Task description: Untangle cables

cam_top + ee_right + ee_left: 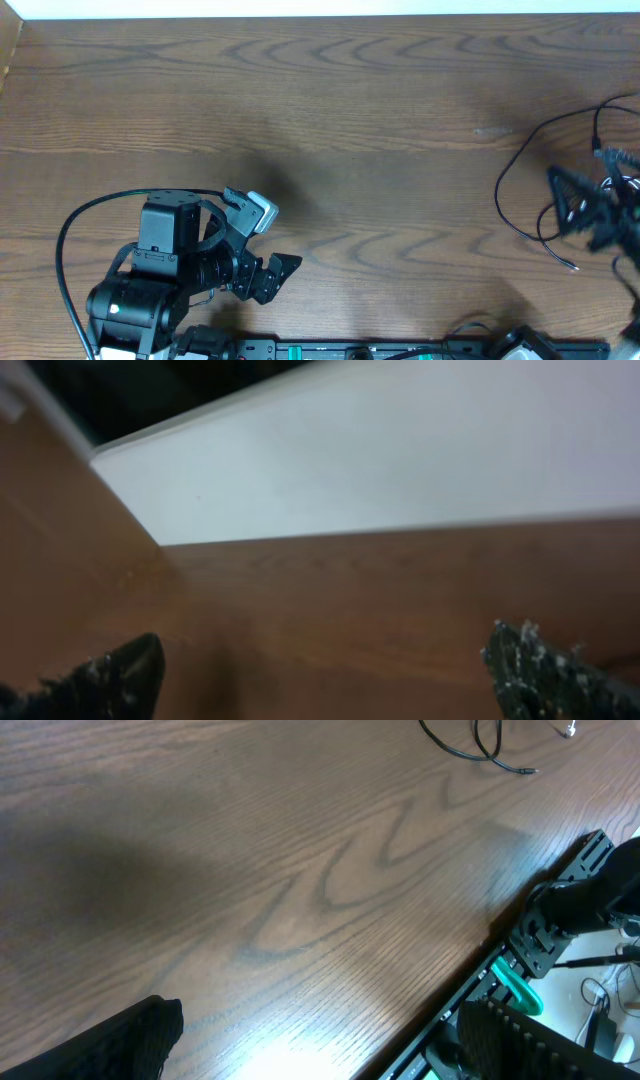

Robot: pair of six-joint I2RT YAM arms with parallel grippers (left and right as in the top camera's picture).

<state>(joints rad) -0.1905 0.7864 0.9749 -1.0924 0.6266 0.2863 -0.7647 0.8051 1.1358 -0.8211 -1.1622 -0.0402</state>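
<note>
Thin black cables [500, 190] lie in loose loops at the table's far right, with one small plug end [574, 268] pointing toward the front. In the left wrist view a stretch of cable [462, 755] crosses the top edge. My right gripper [585, 210] hovers over the loops at the right edge. It is open, and its wrist view shows only bare wood between the fingers of the right gripper [325, 675]. My left gripper [278, 278] is raised at the front left, far from the cables. The left gripper [325, 1050] is open and holds nothing.
A black rail [400, 350] runs along the table's front edge, with a green part [520, 990] beside it. A white wall [400, 450] borders the table's back edge. The left arm's own thick black wire [65, 240] arcs at the lower left.
</note>
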